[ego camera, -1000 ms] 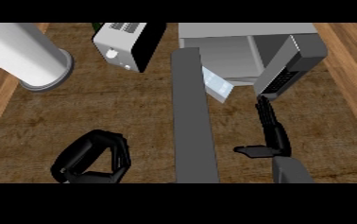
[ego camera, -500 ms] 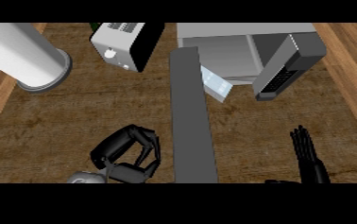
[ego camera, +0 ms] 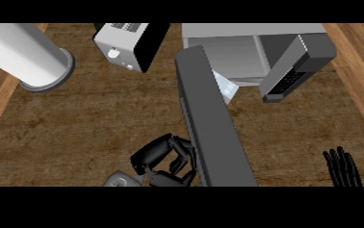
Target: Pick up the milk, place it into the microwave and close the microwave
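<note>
The grey microwave [ego camera: 241, 42] stands at the back right with its cavity showing. Its long grey door [ego camera: 213, 126] hangs open and runs toward me, seen edge-on. The milk [ego camera: 225, 86], a pale white-blue carton, peeks out just right of the door at the mouth of the cavity, mostly hidden by the door. My left hand [ego camera: 162, 158] is low in the middle, fingers curled with nothing seen in them, close against the door's left face. My right hand [ego camera: 344, 167] rests at the lower right edge, fingers straight and pointing up, away from everything.
A white and black toaster [ego camera: 128, 44] stands at the back, left of the microwave. A large white cylinder [ego camera: 32, 56] stands at the far left. The microwave's dark keypad panel [ego camera: 295, 70] juts out at the right. Bare wooden counter [ego camera: 85, 121] lies in front.
My right hand has drawn back from the microwave's front to the lower right edge. My left hand has moved right, up to the open door.
</note>
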Tool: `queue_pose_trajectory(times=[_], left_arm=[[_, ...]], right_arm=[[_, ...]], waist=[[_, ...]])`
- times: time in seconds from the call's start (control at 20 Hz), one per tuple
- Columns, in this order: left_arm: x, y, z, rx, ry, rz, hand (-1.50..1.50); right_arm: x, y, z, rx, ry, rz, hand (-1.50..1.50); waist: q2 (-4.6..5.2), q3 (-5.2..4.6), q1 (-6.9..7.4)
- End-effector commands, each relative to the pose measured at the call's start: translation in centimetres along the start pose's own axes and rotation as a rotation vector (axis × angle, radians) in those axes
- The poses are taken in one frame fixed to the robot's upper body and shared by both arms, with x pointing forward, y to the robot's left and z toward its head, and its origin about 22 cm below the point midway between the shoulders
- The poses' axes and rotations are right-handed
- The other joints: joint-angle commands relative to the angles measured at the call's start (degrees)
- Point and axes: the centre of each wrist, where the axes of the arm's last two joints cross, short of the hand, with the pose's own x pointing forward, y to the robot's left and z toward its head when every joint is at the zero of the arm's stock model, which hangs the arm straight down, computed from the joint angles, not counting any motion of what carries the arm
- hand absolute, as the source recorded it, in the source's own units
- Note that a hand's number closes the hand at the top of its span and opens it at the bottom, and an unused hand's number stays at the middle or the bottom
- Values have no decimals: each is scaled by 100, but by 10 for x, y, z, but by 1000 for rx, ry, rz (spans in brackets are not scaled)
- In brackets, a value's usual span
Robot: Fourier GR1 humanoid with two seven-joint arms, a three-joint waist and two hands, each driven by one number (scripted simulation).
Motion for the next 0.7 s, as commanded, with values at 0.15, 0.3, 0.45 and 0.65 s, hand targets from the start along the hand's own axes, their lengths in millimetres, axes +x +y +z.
queue_pose_trajectory(times=[0.15, 0.3, 0.45, 0.65], left_arm=[[-8, -50, -29, -70, 73, 24, 150], [-6, -74, -38, -75, 75, -12, 150], [5, -87, -48, -55, 75, -15, 150], [12, -86, -60, 28, 33, -69, 150]], right_arm=[[45, 14, -9, 194, -113, -162, -150], [60, 17, -16, 204, -147, -189, -150], [76, 28, -22, 263, -139, -194, -150], [100, 35, -43, 328, -179, -204, -150]], waist=[[35, -8, -157], [44, 2, -122], [56, -5, -245], [89, -13, -318]])
